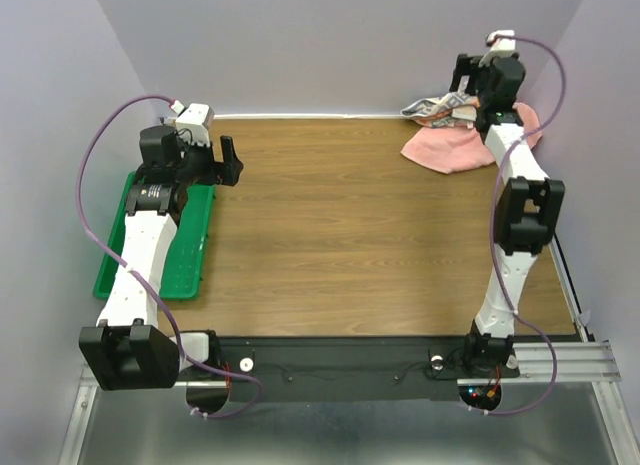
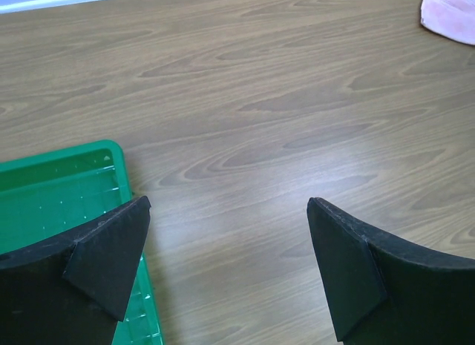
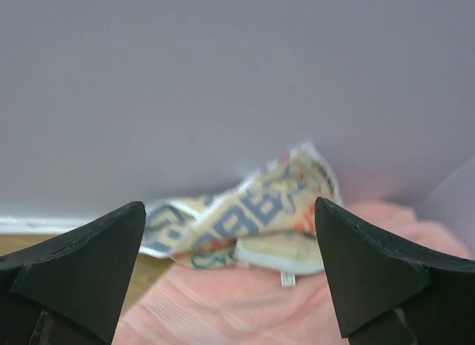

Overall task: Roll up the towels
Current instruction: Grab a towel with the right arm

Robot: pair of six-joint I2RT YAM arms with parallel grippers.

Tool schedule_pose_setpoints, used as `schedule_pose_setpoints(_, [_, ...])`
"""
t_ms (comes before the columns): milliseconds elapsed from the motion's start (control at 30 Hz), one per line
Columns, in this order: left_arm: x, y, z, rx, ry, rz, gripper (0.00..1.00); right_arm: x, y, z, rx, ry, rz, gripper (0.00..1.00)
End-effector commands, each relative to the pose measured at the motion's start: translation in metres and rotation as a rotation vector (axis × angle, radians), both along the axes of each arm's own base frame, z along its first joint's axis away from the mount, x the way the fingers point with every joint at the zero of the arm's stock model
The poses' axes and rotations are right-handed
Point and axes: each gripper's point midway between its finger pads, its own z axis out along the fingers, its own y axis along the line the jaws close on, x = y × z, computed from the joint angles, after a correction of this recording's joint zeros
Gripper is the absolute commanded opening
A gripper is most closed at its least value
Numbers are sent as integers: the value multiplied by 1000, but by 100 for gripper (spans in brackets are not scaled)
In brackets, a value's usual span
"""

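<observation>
1. Overhead view: bright, even, diffuse light from above. The wooden table (image 1: 350,225) is clearly lit, with only faint, soft-edged shadows beside the arms.
2. Overhead view: sharp except for the motion-blurred right gripper and forearm, with muted colours.
3. Left wrist view: a pale, milky sheen lies on the wood just beside the green tray (image 2: 67,182). It is a soft reflection, not harsh glare.
4. Left wrist view: the wood grain is crisp. The black fingertips (image 2: 111,248) close to the lens are dark, with little surface detail.
5. Right wrist view: soft and out of focus. The printed towel (image 3: 252,219) has a smeared pattern, the pink towel (image 3: 245,308) is blurred, and the wall behind is a flat, dim grey-lilac.
</observation>
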Motion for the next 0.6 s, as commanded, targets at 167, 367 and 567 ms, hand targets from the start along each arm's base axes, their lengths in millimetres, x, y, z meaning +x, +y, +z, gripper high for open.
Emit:
schedule_pose_setpoints(167, [11, 4, -7, 25, -1, 18, 99, 65, -31, -144, -54, 173, -103, 100])
schedule_pose_setpoints(367, [17, 10, -28, 41, 65, 48, 99, 93, -46, -176, -104, 112, -167, 100])
schedule_pose_setpoints(567, [19, 12, -39, 45, 91, 55, 99, 89, -62, -171, -144, -71, -264, 80])
